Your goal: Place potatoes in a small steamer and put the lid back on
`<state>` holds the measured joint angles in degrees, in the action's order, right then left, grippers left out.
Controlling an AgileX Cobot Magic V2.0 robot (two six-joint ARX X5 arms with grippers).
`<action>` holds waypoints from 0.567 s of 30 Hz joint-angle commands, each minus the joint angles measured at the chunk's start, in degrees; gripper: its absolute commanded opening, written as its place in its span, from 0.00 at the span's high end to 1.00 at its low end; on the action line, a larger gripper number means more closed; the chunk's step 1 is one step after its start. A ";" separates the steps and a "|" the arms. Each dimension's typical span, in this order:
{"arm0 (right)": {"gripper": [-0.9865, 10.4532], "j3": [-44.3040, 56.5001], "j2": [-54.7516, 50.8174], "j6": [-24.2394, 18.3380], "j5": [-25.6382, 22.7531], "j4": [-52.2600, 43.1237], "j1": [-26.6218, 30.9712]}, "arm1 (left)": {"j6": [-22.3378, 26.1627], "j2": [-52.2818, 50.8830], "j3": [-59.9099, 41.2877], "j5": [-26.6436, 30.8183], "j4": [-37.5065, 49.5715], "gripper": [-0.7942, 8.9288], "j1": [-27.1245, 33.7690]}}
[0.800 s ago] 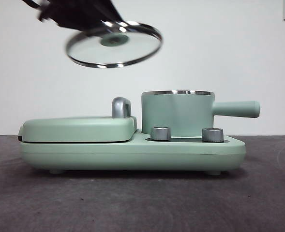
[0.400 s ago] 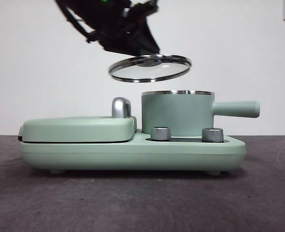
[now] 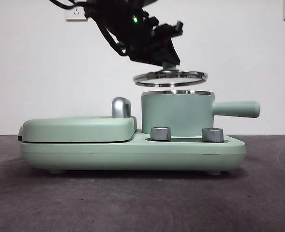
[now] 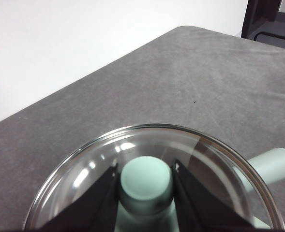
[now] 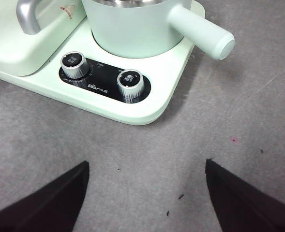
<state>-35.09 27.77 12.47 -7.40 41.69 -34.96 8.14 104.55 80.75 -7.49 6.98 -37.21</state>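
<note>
- The left gripper (image 4: pixel 145 176) has its fingers (image 4: pixel 96 203) clamped on the mint-green knob (image 4: pixel 146 179) of the lid (image 3: pixel 170 77), one black finger pressed against each side of it.
- The lid hangs close above the small steamer (image 3: pixel 177 113), nearly level, with a thin gap showing between its steel rim and the pot's rim in the front view, so not touching.
- It sits a touch off-centre over the pot, toward the griddle (image 3: pixel 77 128) side.
- From the left wrist, the steamer's straight handle (image 4: pixel 273 164) pokes out beyond the glass edge.
- The steamer stands on the mint-green cooker base (image 3: pixel 132 152), behind the two steel dials (image 5: pixel 131 84).
- The potatoes cannot be made out in any view; the pot's inside is hidden.
- The right gripper (image 5: pixel 147 193) hovers over the bare grey counter (image 5: pixel 147 150) near the base's dial corner, fingers spread wide and holding nothing.
</note>
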 commanded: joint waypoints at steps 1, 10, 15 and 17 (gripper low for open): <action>0.59 -0.11 0.17 0.74 -0.20 -0.52 -0.48 | 1.44 2.43 3.08 -0.20 2.03 0.91 -0.59; 0.59 -0.11 0.17 0.63 -0.20 -0.50 -0.48 | 1.49 4.61 3.43 -0.20 6.12 0.91 -0.63; 0.59 -0.11 0.17 0.61 -0.37 -0.52 -0.48 | 1.49 5.01 3.43 -0.22 7.72 0.91 -0.66; 0.59 -0.11 0.20 0.61 -0.61 -0.52 -0.48 | 1.49 5.20 3.43 -0.22 8.00 0.91 -0.72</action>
<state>-35.09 27.79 12.47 -7.70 41.71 -34.96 9.06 108.49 82.04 -7.49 12.84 -37.28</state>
